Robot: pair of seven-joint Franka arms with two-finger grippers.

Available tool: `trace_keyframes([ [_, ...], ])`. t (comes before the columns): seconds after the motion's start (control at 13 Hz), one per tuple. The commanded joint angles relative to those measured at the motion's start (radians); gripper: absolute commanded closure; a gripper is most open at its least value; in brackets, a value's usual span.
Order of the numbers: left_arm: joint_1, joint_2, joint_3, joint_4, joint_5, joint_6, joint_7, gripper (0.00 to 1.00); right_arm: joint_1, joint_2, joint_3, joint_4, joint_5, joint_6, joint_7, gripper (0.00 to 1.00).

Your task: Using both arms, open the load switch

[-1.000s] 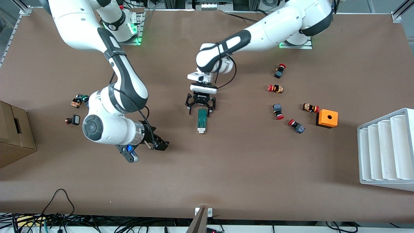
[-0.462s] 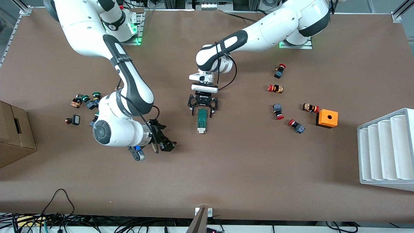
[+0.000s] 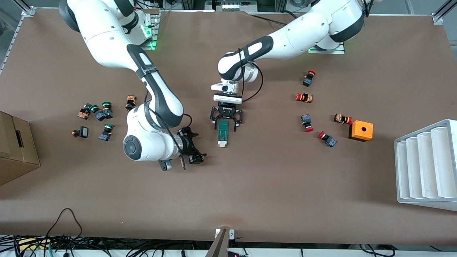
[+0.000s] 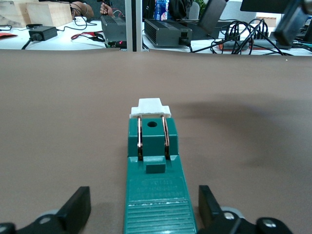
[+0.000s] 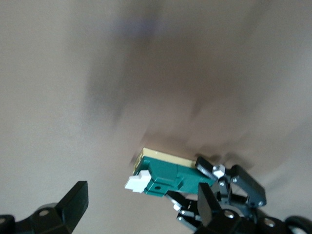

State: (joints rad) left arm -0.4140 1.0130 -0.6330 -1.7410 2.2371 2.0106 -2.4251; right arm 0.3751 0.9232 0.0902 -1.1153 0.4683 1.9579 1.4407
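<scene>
right end effector (image 3: 194, 150) moved nearer slim green plastic load switch (image 3: 223, 132).

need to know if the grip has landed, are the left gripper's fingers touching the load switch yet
Apart. The left wrist view shows brown table between each of the left gripper's fingers and the load switch.

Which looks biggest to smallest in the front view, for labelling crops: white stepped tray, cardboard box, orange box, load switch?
1. White stepped tray
2. Cardboard box, cut off by the frame edge
3. Orange box
4. Load switch, longer but narrower than the orange box, so close
</scene>
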Motion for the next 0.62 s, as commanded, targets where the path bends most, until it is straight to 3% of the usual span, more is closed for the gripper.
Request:
trace_keyframes([
  [0.0,-0.005,0.016,-0.013,0.006,0.022,-0.029,-0.017,0.25,0.028,0.077,0.0,0.095,0.019,0.015,0.104,0.01],
  [0.31,-0.014,0.03,-0.017,0.006,0.021,-0.053,-0.017,0.34,0.053,0.154,-0.003,0.179,0.019,0.027,0.187,0.03],
  [0.54,-0.014,0.044,-0.022,0.006,0.027,-0.073,-0.015,0.48,0.054,0.168,0.012,0.193,0.023,0.049,0.239,0.08],
])
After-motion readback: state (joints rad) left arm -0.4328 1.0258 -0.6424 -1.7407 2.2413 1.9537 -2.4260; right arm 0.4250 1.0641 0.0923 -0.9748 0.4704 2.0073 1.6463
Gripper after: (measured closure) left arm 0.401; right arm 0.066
